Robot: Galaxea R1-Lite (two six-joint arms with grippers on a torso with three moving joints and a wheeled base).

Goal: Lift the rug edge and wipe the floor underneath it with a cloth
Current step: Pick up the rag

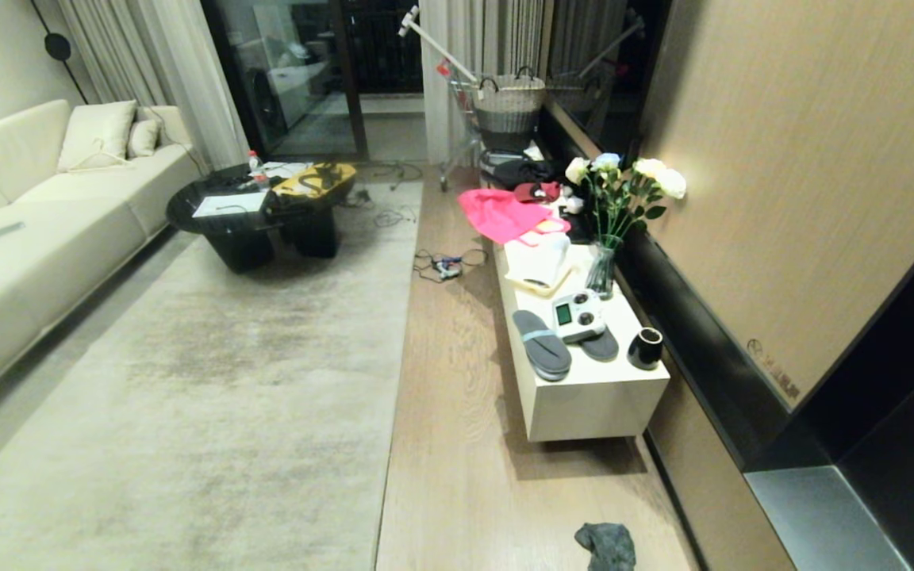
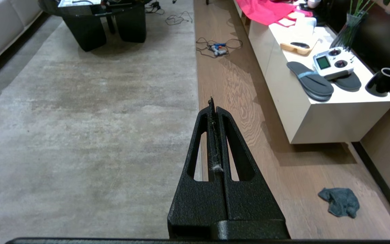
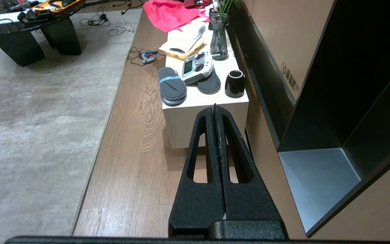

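The rug edge (image 1: 397,381) runs straight from near to far, where the pale mottled rug meets the wood-plank floor (image 1: 457,444). The cloth (image 1: 606,546), a crumpled dark teal-grey towel, lies on the floor near me, to the right of the rug and in front of the low cabinet. The left wrist view shows the rug edge (image 2: 196,67), the floor (image 2: 235,84) and the cloth (image 2: 340,201). My left gripper (image 2: 212,101) is shut and empty, high above the rug edge. My right gripper (image 3: 214,107) is shut and empty, above the floor (image 3: 134,162) by the cabinet. Neither arm shows in the head view.
A low white cabinet (image 1: 584,396) stands on the floor strip along the right wall, bearing slippers (image 1: 540,345), a controller, a black cup, a vase and pink fabric. Loose cables (image 1: 445,266) lie on the floor farther off. A black coffee table (image 1: 259,214) stands on the rug, a sofa (image 1: 28,238) at left.
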